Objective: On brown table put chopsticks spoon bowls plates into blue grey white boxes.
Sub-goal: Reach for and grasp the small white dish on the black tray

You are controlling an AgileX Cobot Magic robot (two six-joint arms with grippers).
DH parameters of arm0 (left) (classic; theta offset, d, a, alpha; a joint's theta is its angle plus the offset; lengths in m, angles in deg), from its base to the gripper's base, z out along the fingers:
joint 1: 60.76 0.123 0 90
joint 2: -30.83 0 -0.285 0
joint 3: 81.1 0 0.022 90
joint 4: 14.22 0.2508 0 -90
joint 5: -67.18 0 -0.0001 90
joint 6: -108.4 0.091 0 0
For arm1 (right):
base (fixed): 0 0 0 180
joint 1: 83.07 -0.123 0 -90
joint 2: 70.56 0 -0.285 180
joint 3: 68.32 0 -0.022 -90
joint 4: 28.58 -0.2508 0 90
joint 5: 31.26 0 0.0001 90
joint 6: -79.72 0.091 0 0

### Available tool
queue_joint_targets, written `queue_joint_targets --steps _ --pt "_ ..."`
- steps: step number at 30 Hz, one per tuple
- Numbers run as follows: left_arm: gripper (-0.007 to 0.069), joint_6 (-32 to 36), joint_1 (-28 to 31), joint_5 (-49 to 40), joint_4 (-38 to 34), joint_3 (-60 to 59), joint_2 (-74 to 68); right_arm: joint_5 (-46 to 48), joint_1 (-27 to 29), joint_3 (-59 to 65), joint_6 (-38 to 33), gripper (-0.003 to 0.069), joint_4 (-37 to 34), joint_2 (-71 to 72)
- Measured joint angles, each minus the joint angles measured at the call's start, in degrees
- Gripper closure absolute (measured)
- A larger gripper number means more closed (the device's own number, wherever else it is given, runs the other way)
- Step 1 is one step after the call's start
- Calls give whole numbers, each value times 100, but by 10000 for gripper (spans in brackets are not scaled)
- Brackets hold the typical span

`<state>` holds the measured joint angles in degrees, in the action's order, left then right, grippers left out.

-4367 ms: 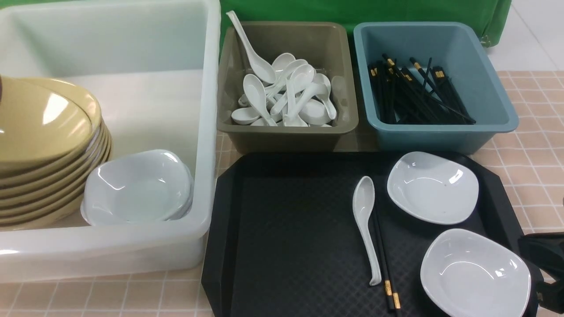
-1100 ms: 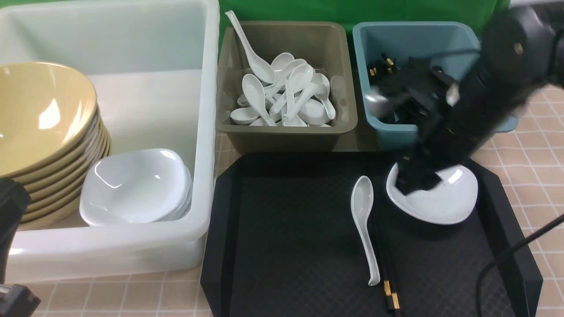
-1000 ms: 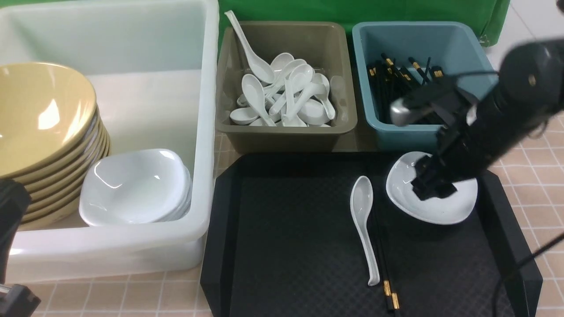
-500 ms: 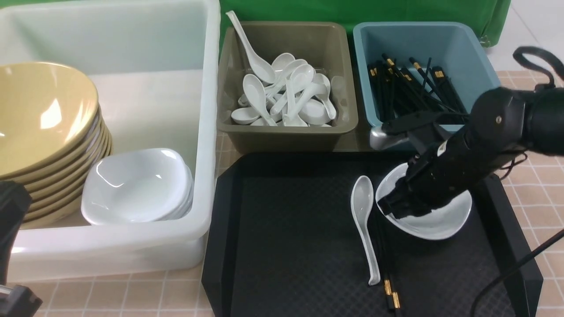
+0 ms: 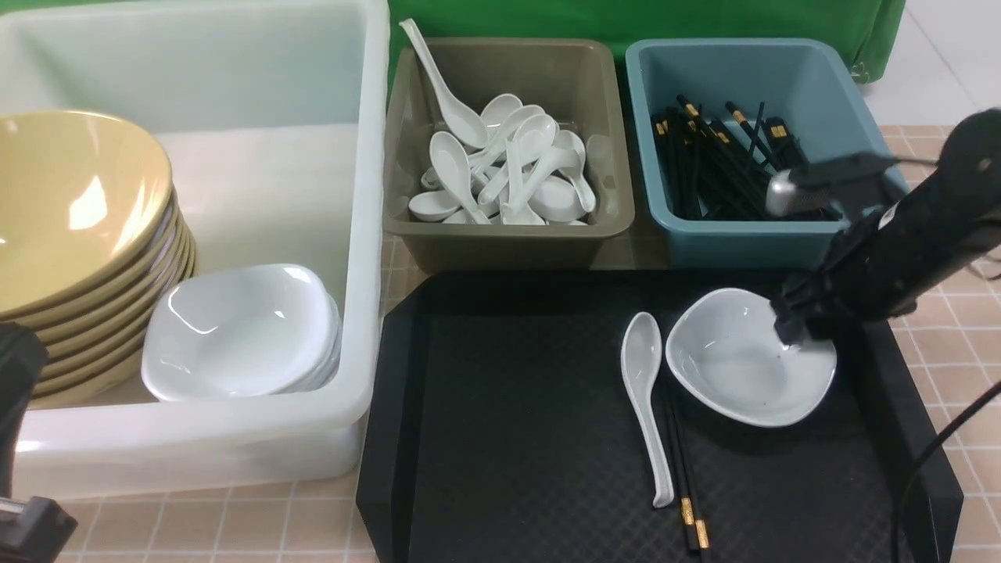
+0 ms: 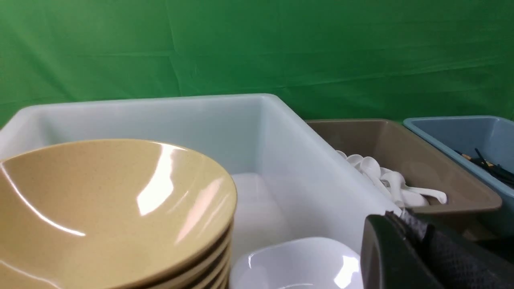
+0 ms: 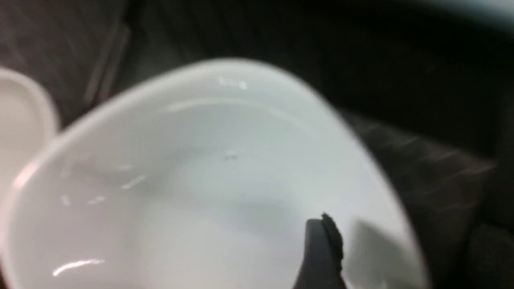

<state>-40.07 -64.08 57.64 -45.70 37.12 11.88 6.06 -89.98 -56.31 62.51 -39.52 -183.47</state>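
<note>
One white plate (image 5: 735,363) lies on the black tray, next to a white spoon (image 5: 645,391) and a pair of black chopsticks (image 5: 687,485). My right gripper (image 5: 799,332) is open at the plate's right rim. In the right wrist view one finger (image 7: 321,249) is inside the plate (image 7: 192,180) and the other is past the rim. The white tub (image 5: 356,234) holds stacked tan bowls (image 5: 70,203) and white plates (image 5: 242,328). My left gripper (image 6: 405,218) is shut and empty, raised by the tub's near corner.
The black octagonal tray (image 5: 508,407) sits on the brown tiled table (image 5: 946,258). The grey-brown bin (image 5: 508,234) holds several white spoons. The teal bin (image 5: 743,238) holds several chopsticks. Green cloth hangs behind. A black cable (image 5: 938,461) crosses the tray's right edge.
The near plate on the tray is gone since 4.4 s ago. My right gripper pushed the remaining plate left toward the spoon, then moved from its left side to its right rim.
</note>
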Motion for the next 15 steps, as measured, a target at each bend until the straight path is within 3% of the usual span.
queue_joint_targets --steps 4,6,12,15 --pt "631 0 0 93 0 -44 0 140 -17 -33 -124 265 -220 -155" --pt "631 0 0 114 -5 -46 0 281 -3 -58 -128 388 -329 -121" --pt "631 0 0 125 -11 -51 0 843 -12 -73 -232 567 -435 776" --pt "631 0 0 130 -16 -51 0 902 -93 -73 -408 588 -614 1310"
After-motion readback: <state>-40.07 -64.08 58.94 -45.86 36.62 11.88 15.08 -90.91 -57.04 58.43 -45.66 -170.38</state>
